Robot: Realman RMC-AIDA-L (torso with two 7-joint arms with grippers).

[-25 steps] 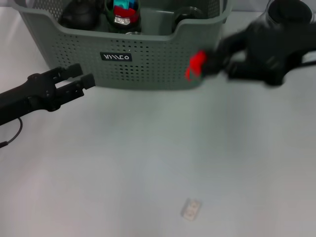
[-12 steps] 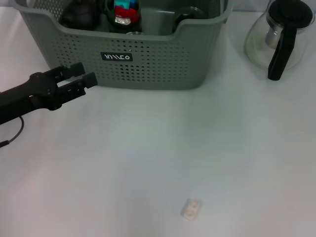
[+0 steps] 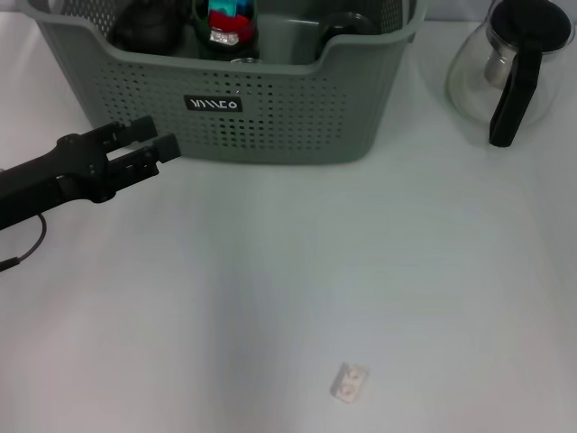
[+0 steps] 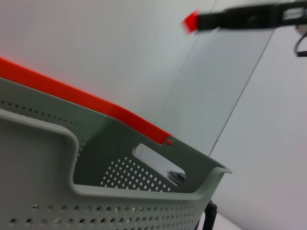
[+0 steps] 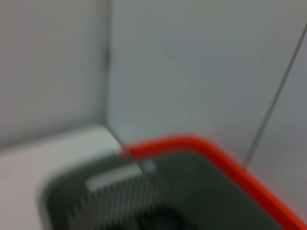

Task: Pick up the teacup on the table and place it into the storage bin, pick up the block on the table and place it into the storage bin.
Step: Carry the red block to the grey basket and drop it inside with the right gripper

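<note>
The grey-green storage bin (image 3: 270, 126) stands at the far edge of the table, its black label facing me. Inside it, at its right end, sits a dark teacup (image 3: 346, 24). My left gripper (image 3: 155, 142) hovers just off the bin's front wall near its left end, open with nothing between its fingers. My right gripper (image 4: 201, 21) is out of the head view. The left wrist view shows it high above the bin (image 4: 120, 191), shut on the red block (image 4: 191, 22). The right wrist view looks down on the bin's rim (image 5: 192, 143).
A glass teapot (image 3: 509, 63) with a black handle stands to the right of the bin. The bin also holds a dark round pot (image 3: 144, 27) and a red and teal item (image 3: 230, 23). A small white tag (image 3: 350, 382) lies near the table's front.
The right arm with the red block, in front of the bin's right end a second ago, has left the head view. The left arm has barely moved.
</note>
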